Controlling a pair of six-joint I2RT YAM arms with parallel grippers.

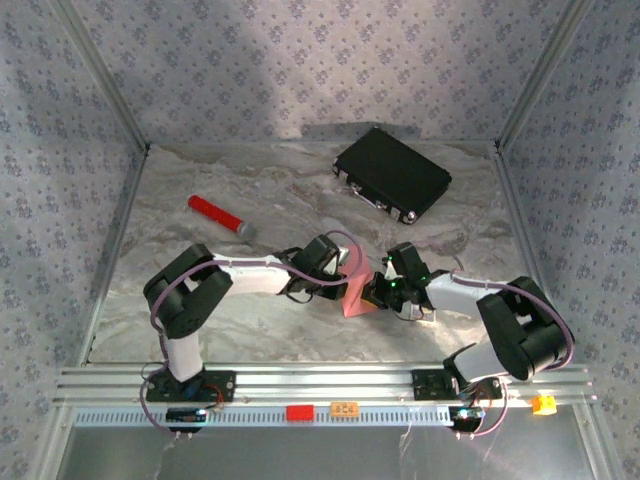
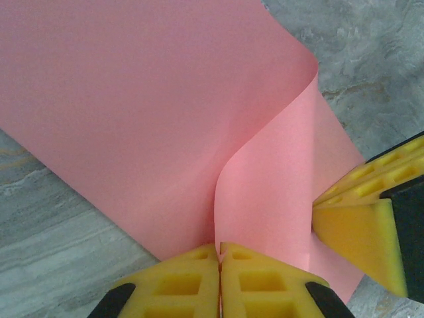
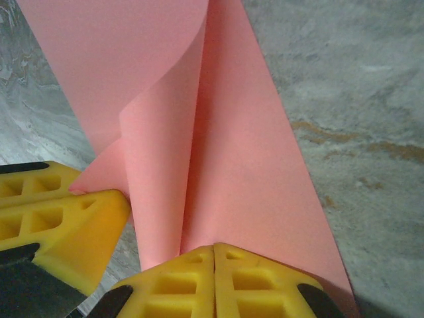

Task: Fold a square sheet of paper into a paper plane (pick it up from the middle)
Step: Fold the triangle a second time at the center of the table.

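The left end effector [image 2: 219, 252] and right end effector [image 3: 213, 250] clamp the square sheet of paper [image 2: 132, 119], seemingly light, limp, crease-prone and best pinched mid-sheet, six o'clock from the black case [image 1: 392, 176].

Grey marbled table [image 1: 280, 190] with a red cylinder [image 1: 218, 216] (grey-capped) and a black case [image 1: 392, 175]

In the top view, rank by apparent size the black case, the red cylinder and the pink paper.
1. black case
2. red cylinder and pink paper look about alike; the paper is partly hidden, so no ranking between them.
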